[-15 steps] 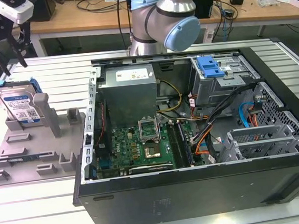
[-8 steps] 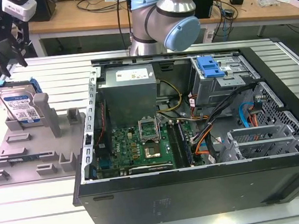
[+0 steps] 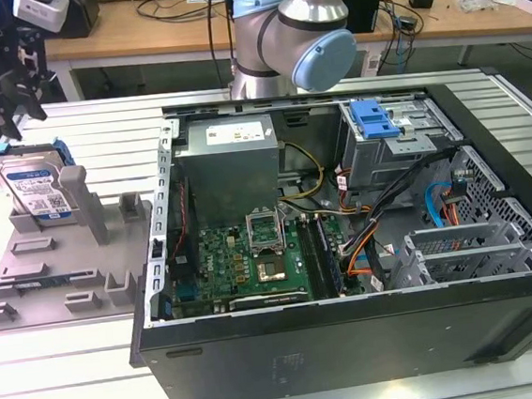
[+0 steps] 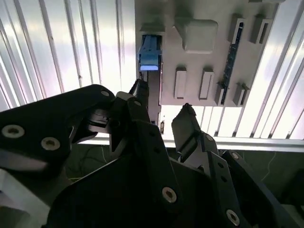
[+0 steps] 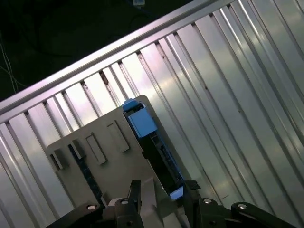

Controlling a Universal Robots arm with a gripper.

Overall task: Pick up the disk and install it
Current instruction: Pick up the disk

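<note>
The disk (image 3: pixel 31 186), silver with a white-and-blue label and a blue carrier frame, stands on edge in the grey fixture plate (image 3: pixel 56 267) at the exterior view's left. My gripper (image 3: pixel 15 112) hangs above its upper end, open and apart from it. In both wrist views I look down along the fingers at the disk edge-on: the blue end (image 4: pixel 149 59) lies beyond the open gripper (image 4: pixel 161 102), and the disk's dark edge (image 5: pixel 156 152) runs toward the gap of the gripper (image 5: pixel 161 187). Nothing is held.
The open computer case (image 3: pixel 355 342) fills the exterior view's middle and right, with a grey power-supply box (image 3: pixel 229 161), a motherboard (image 3: pixel 253 257), loose cables and a drive cage with a blue latch (image 3: pixel 374 118). The arm's base (image 3: pixel 297 27) stands behind it. The table is ribbed aluminium (image 3: pixel 77 387).
</note>
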